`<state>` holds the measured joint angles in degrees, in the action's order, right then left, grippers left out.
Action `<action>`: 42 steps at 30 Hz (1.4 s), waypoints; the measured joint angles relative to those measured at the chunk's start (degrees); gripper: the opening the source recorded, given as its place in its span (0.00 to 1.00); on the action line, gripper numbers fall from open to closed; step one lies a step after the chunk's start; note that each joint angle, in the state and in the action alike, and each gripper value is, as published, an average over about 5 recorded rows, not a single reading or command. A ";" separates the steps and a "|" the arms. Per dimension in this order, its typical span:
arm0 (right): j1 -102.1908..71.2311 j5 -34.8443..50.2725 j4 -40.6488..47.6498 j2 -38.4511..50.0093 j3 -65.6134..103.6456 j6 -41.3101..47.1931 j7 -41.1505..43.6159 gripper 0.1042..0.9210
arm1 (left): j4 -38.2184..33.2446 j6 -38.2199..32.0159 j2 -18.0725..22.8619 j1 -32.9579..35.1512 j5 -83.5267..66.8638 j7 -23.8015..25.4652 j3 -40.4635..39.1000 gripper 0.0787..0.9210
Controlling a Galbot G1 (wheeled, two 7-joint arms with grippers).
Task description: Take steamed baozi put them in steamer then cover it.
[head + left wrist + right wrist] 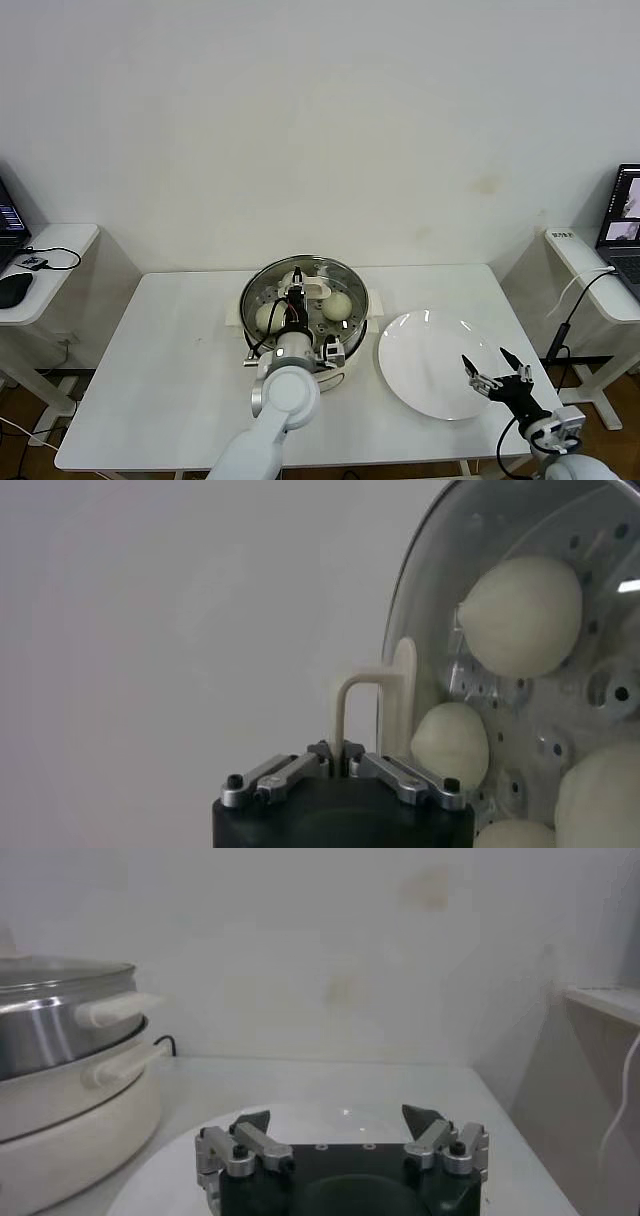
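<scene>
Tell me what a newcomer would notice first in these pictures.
The shiny steamer at the table's middle, with cream buns showing through its glass lid. The left gripper is right over it, shut on the lid's handle. To the right lies a bare white plate, with the right gripper open above its near edge.

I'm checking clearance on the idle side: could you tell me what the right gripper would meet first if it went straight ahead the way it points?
The right gripper, open, hovers over the white plate and points across the table toward the back wall. Its path looks free until that wall, though depth is uncertain.
</scene>
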<state>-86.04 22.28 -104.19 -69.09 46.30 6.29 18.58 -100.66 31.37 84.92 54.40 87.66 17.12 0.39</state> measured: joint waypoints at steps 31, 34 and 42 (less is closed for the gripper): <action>-0.05 -0.27 0.92 -0.15 0.10 -0.59 0.23 0.88 | -3.49 -2.45 -1.17 2.71 -2.58 -0.71 0.30 0.62; -0.04 -0.29 1.09 -0.15 0.14 -0.67 0.26 0.88 | -4.17 -2.50 -1.42 3.08 -2.79 -0.77 0.50 0.72; 0.20 -0.32 1.52 -0.14 0.13 -0.73 0.32 0.88 | -5.87 -2.68 -2.22 4.22 -3.35 -0.79 1.47 0.88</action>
<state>-85.83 21.96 -102.67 -69.23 46.44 5.56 18.90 -106.53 28.69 82.69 58.61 84.31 16.33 1.86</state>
